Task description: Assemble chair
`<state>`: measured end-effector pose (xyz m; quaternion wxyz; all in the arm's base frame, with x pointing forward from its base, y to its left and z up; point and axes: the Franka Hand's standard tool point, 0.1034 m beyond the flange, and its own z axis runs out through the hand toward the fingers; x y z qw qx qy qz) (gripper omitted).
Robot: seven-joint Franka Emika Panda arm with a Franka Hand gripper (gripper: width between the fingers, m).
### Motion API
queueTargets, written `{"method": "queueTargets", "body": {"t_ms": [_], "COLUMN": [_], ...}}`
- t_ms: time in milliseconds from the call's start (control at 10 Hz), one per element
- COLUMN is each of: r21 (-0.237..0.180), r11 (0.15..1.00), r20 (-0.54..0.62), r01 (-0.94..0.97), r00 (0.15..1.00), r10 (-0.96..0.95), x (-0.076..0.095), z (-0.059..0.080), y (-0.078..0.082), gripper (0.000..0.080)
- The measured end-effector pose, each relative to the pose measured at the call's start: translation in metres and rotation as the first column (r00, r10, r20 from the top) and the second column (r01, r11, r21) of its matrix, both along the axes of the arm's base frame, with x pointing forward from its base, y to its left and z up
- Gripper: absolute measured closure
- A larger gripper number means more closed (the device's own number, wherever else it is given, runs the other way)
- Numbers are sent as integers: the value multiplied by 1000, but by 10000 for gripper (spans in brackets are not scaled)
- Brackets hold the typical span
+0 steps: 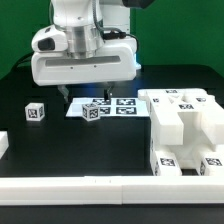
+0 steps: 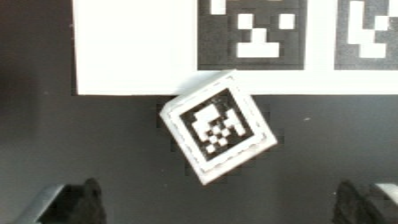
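The chair is partly assembled, with two small white tagged parts still loose. A small tagged block (image 1: 95,111) lies at the marker board's (image 1: 75,107) front edge; in the wrist view it is a tilted square tagged part (image 2: 219,128) overlapping the marker board (image 2: 134,50). My gripper (image 1: 85,95) hovers right above it, open and empty; its fingertips (image 2: 75,200) sit wide apart, either side of the part in the wrist view, gripper (image 2: 226,205). Another small tagged cube (image 1: 36,112) lies at the exterior view's left. The partly assembled white chair (image 1: 186,125) stands at the right.
A long white border rail (image 1: 100,186) runs along the front edge, with a short white piece (image 1: 4,146) at the left edge. The table is black. The arm's white body (image 1: 82,50) hangs over the marker board.
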<state>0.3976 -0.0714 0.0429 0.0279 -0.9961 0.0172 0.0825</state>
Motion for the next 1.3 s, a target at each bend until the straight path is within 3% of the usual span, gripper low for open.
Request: {"method": "queueTargets", "body": {"t_ms": [200,400,800,900,1000,1300], "r21": [0,17,16,8,-26,-55], "r11": [1000,988,990,990,986,980], "r20": [-2,2,24,30,56,56], "r01": [-2,-156,-140,-143,-165,-192], "r00": [1000,988,990,989,985,979], "r10": [2,156,139,143,166,195], "x": [0,-6,-13,-12,-10,-13], "z": [-1,-5,-4,-5,-12,-25], "y": [0,0,-6,-7,-6,-6], "gripper": [151,151,151,151,151,151]}}
